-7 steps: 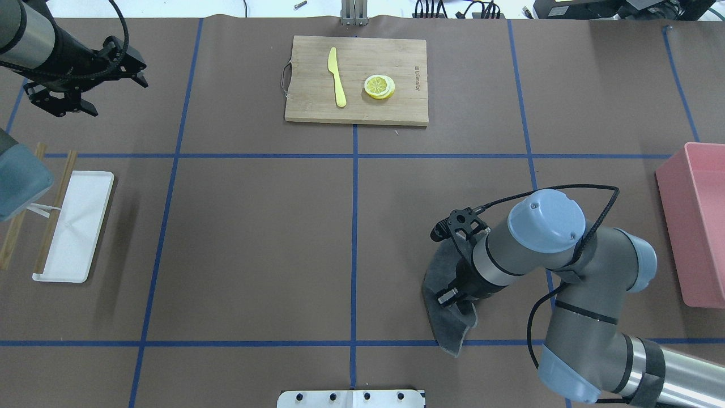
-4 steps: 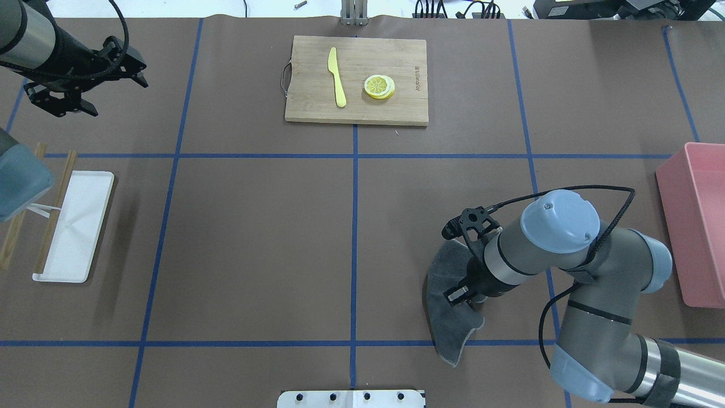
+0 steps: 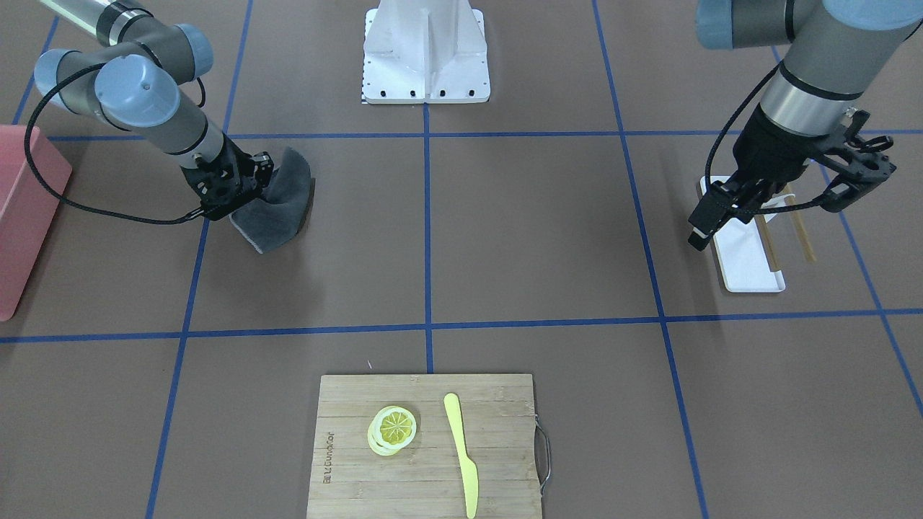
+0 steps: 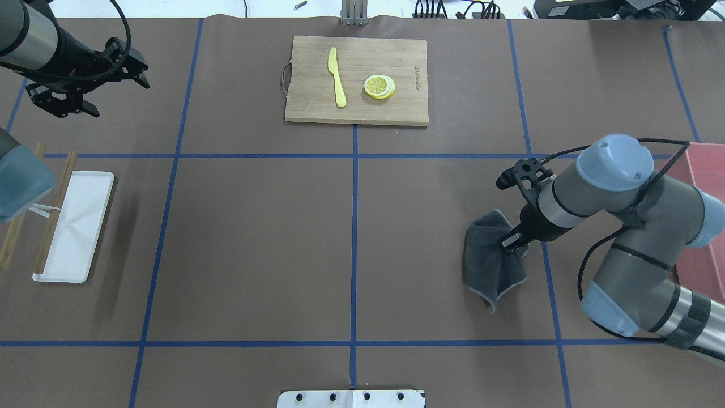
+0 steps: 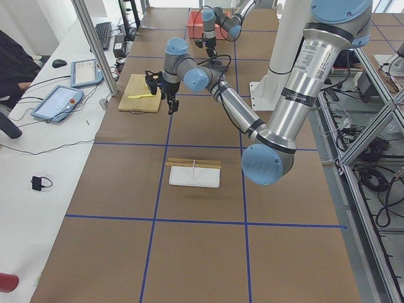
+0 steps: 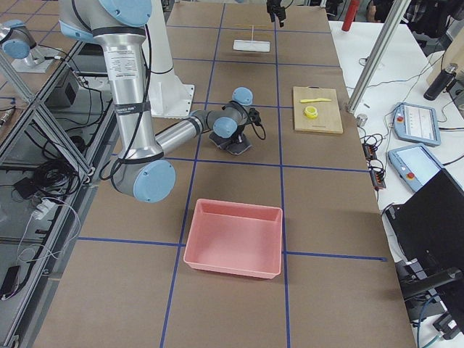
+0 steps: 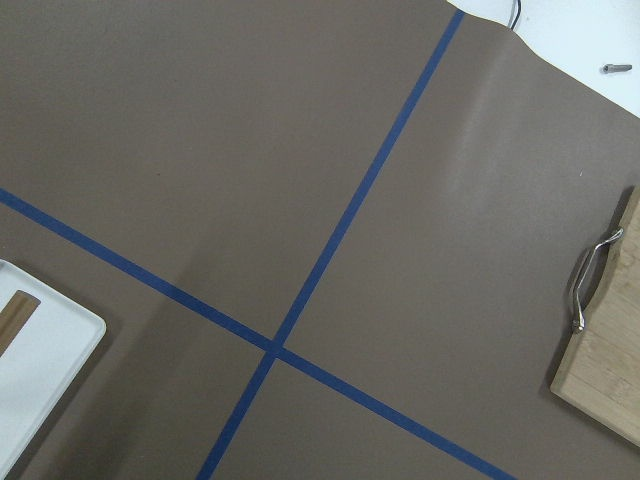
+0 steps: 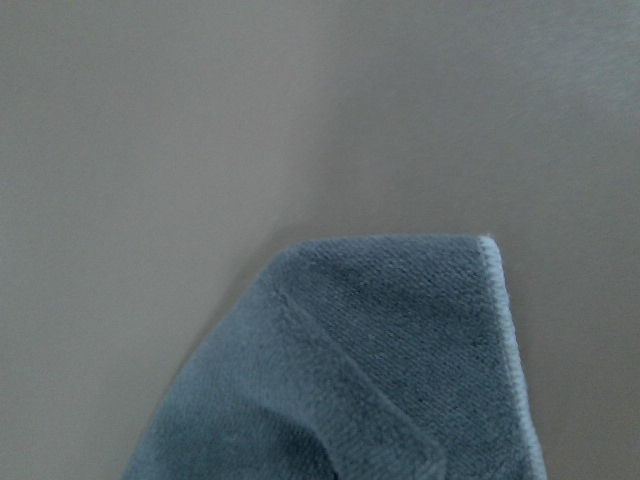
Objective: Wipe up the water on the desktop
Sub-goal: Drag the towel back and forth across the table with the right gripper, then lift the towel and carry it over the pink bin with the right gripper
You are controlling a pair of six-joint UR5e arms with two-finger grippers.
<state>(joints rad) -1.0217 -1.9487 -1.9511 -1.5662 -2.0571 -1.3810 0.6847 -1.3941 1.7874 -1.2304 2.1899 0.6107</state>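
Observation:
The desktop (image 4: 255,243) is a brown surface with blue tape lines; I see no water on it. My right gripper (image 4: 512,241) is shut on a grey cloth (image 4: 493,260) and holds its upper edge, while the rest lies crumpled on the desktop. They also show in the front view, gripper (image 3: 249,180) and cloth (image 3: 277,209). The right wrist view shows a cloth corner (image 8: 380,370) on bare desktop. My left gripper (image 4: 141,76) hangs high over the far left, fingers wide open and empty; it also shows in the front view (image 3: 696,234).
A bamboo cutting board (image 4: 357,107) with a yellow knife (image 4: 337,76) and lemon slices (image 4: 379,86) lies at the far middle. A pink bin (image 4: 699,226) stands at the right edge, partly behind my right arm. A white tray (image 4: 76,226) with chopsticks (image 4: 54,215) lies left.
My right gripper has dragged the grey cloth to the right and toward the far side, off the near tape line. The left arm has barely moved.

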